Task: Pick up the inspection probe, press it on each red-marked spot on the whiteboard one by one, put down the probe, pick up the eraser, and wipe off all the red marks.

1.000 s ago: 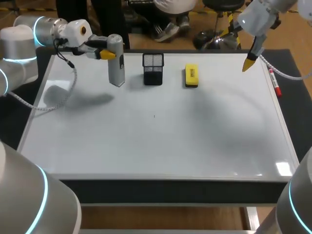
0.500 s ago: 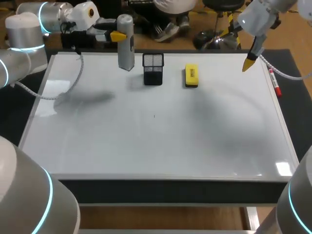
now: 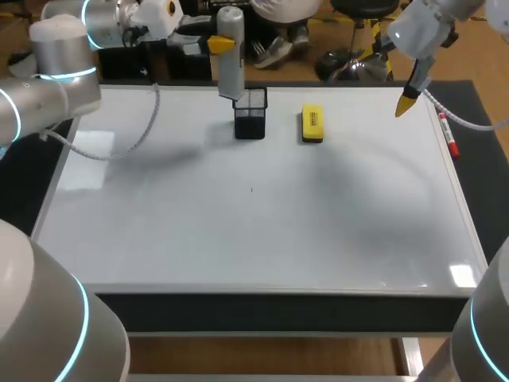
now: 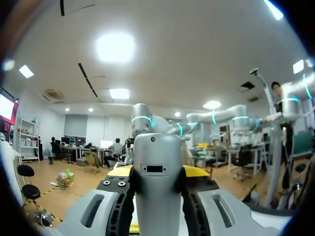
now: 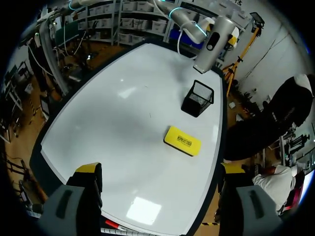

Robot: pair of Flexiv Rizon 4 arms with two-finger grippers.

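Probe: the inspection probe (image 3: 231,56), a grey cylinder, hangs in the upper middle of the frame, just above the black mesh cup (image 3: 250,115) and clear of the whiteboard (image 3: 254,231).
Left gripper: the left gripper (image 3: 216,44) is clamped on the probe's upper half, one yellow tip on each flank.
Right gripper: the right gripper (image 3: 406,104) is at the upper right, fingers spread wide, holding nothing.
Handling: the probe looks rigid, smooth-shelled and fairly light. The casing may slip, so a firm grip on the body suits it.
Axis: the long axis is near vertical, lower end toward the cup.
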